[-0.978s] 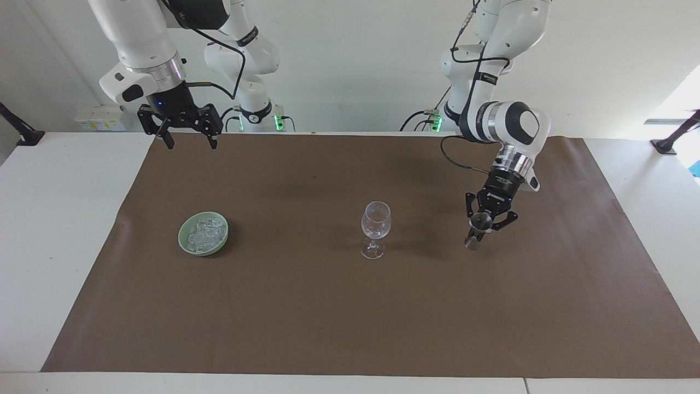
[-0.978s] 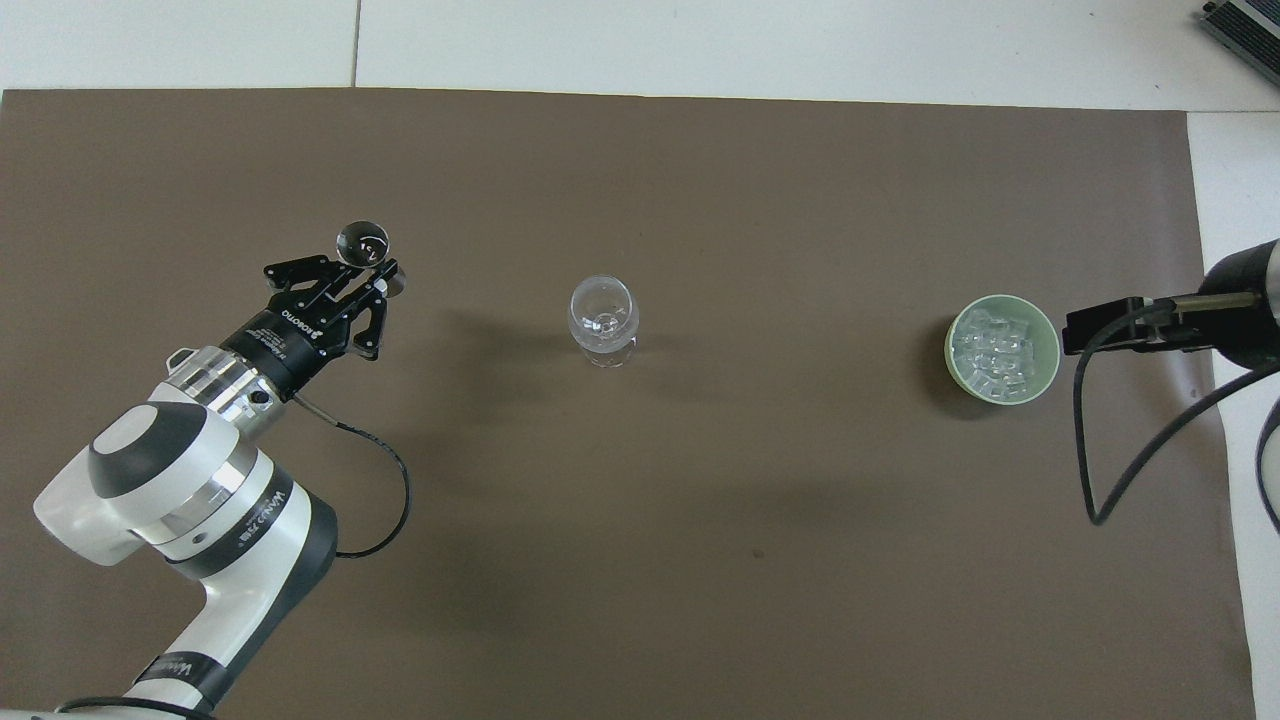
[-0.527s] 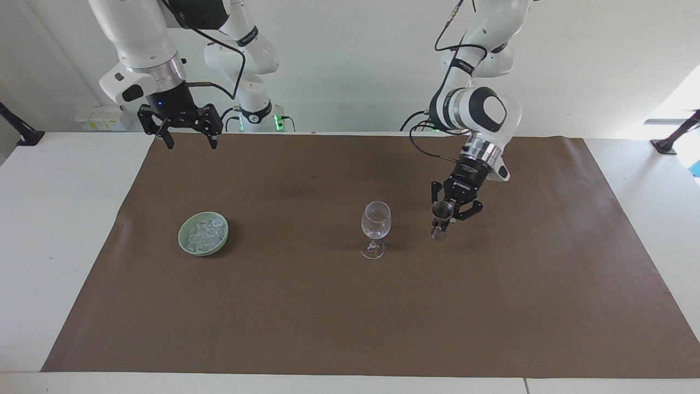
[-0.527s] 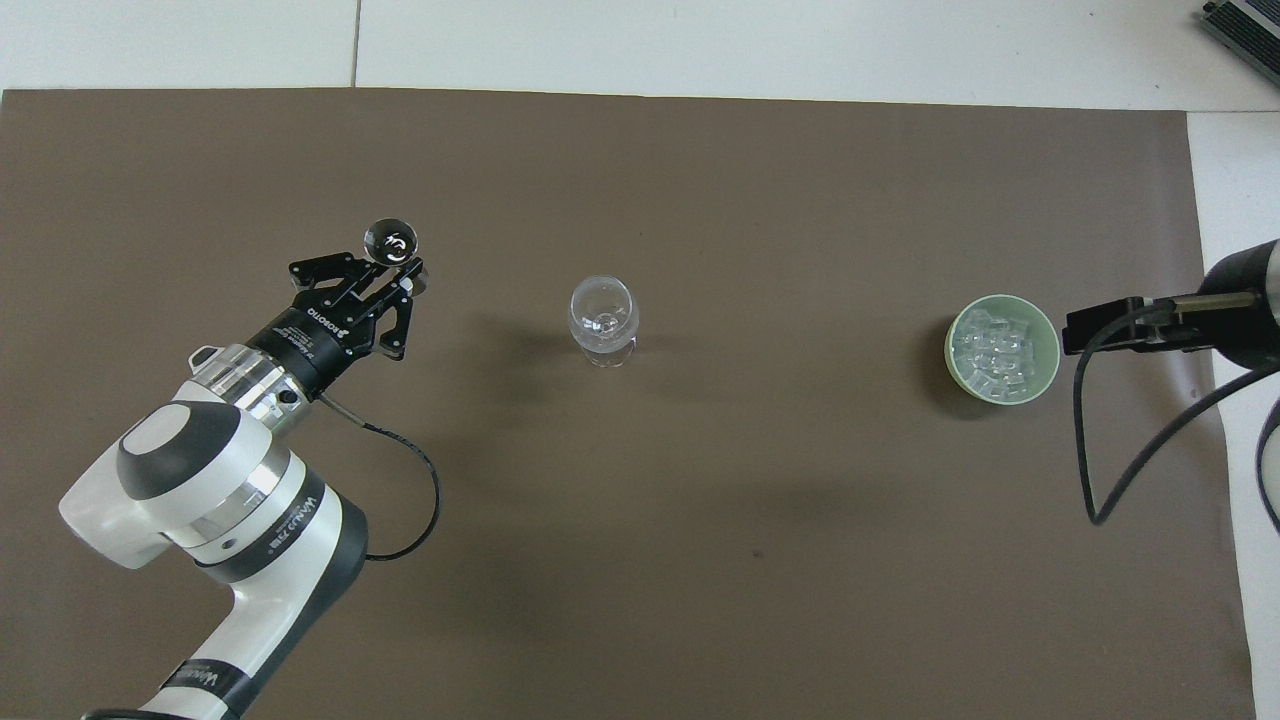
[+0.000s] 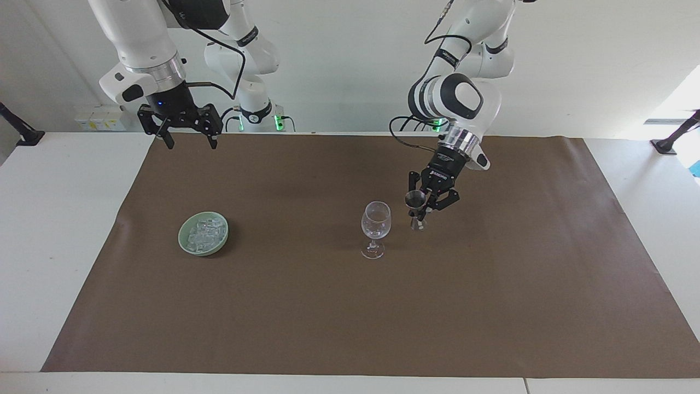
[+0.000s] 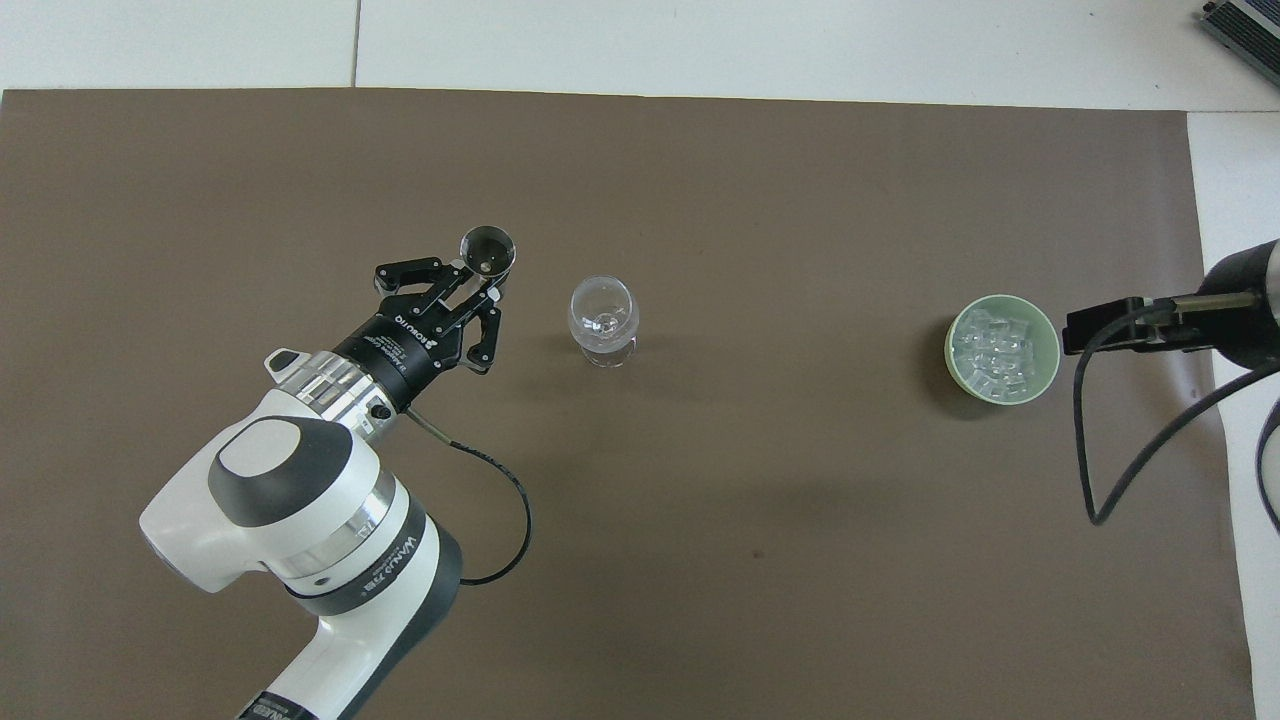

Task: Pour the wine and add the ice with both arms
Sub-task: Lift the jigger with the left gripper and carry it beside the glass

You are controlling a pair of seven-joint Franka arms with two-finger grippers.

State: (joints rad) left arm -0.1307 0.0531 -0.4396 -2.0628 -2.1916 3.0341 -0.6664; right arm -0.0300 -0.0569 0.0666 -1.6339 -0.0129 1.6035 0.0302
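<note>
Left jaws clamped on jigger (image 5: 416, 203)

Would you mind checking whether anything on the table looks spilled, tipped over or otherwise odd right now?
Nothing stands out. The wine glass stands upright, the ice sits heaped inside its green bowl, and the brown mat shows no spills. The left gripper holds a small metal jigger beside the glass; the right gripper waits, open.

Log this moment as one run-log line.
left pincer: shut on jigger, raised beside wine glass | right pincer: open, waiting over mat edge | ice: in green bowl
</note>
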